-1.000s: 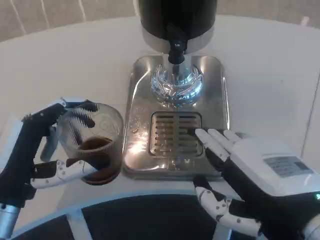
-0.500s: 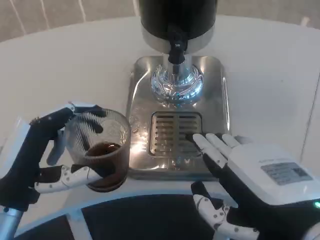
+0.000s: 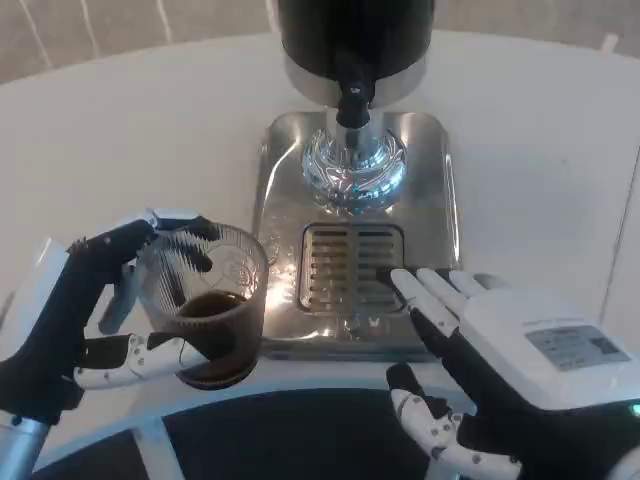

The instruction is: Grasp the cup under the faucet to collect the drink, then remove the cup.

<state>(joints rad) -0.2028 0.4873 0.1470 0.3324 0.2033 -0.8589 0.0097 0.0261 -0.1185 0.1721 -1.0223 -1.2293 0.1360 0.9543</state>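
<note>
A clear glass cup point(image 3: 208, 305) with dark brown drink in its bottom is held in the air just left of the dispenser's steel base point(image 3: 352, 240). My left hand point(image 3: 90, 320) grips it, fingers around its far side and thumb on its near side. The black faucet point(image 3: 353, 100) hangs from the black tank point(image 3: 355, 35) over the shiny dome, well right of the cup. My right hand point(image 3: 500, 370) is held open in the air at the base's front right, fingertips point(image 3: 412, 285) towards the slotted drip grille point(image 3: 345, 268).
The white round table point(image 3: 130, 130) stretches to the left and behind the dispenser. Its near edge curves just below the cup, with dark floor point(image 3: 290, 440) beyond it. A white seam runs down the right side.
My left hand has carried the cup a little to the right and nearer to me, held above the table. The right hand has barely shifted.
</note>
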